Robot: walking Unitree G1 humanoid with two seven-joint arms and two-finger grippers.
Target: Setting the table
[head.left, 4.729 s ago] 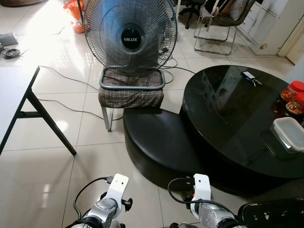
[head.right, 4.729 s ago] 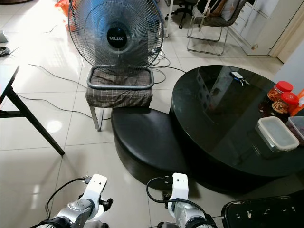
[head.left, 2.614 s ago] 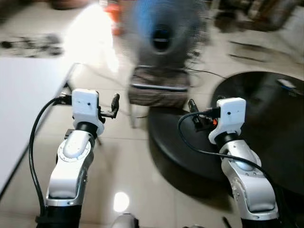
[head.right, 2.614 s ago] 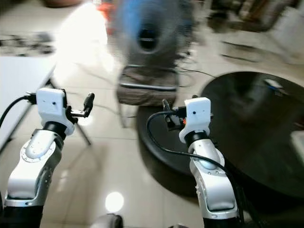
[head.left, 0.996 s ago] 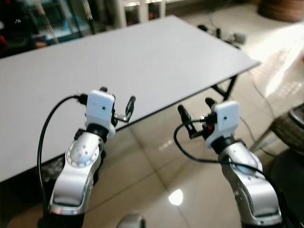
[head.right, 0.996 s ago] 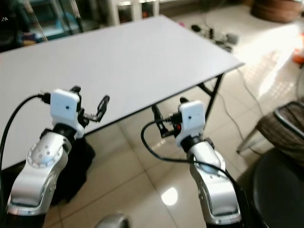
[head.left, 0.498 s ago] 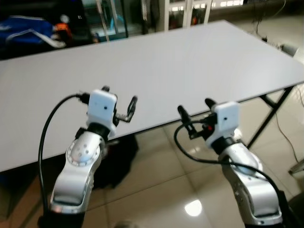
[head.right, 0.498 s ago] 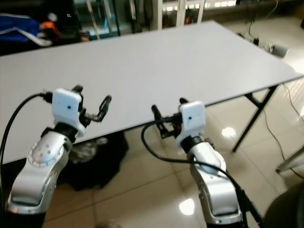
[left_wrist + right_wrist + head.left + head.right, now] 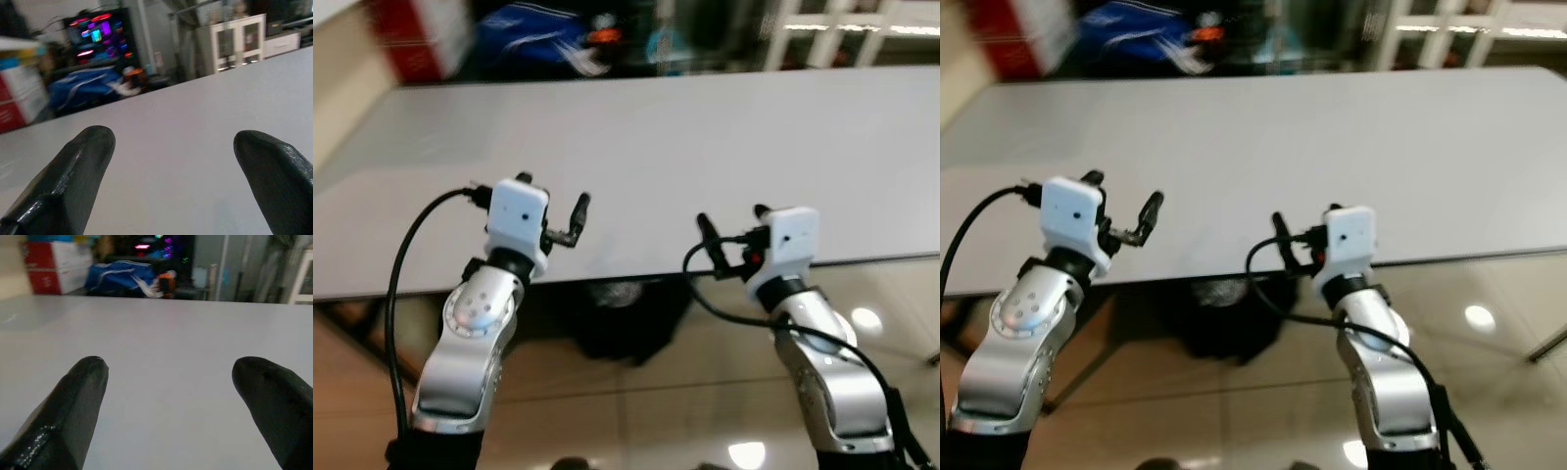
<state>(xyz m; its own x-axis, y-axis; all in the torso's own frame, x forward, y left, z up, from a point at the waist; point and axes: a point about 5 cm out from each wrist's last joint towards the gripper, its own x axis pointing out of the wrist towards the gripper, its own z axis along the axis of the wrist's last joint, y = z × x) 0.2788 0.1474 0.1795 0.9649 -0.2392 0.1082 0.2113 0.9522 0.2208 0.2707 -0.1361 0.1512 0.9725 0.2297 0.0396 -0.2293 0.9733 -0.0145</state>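
A large bare white table [image 9: 705, 147] stretches across the view right in front of me, its near edge level with my wrists. Both arms are raised before it. My left gripper [image 9: 553, 198] hangs open over the near edge on the left, with nothing between its fingers [image 9: 73, 181]. My right gripper [image 9: 731, 223] is open at the same edge further right, and its fingers [image 9: 73, 406] are also spread wide and empty. Both wrist views look out low across the bare tabletop [image 9: 171, 333].
Behind the table lie a blue bag [image 9: 543, 34] and a red and white box [image 9: 421, 34]; white cabinets [image 9: 862, 29] stand at the back right. A dark bundle [image 9: 626, 328] sits under the table on the glossy tiled floor [image 9: 636, 411].
The camera has kept swinging left, so the table now lies square across the view. Both arms stay raised in the same pose, grippers still open.
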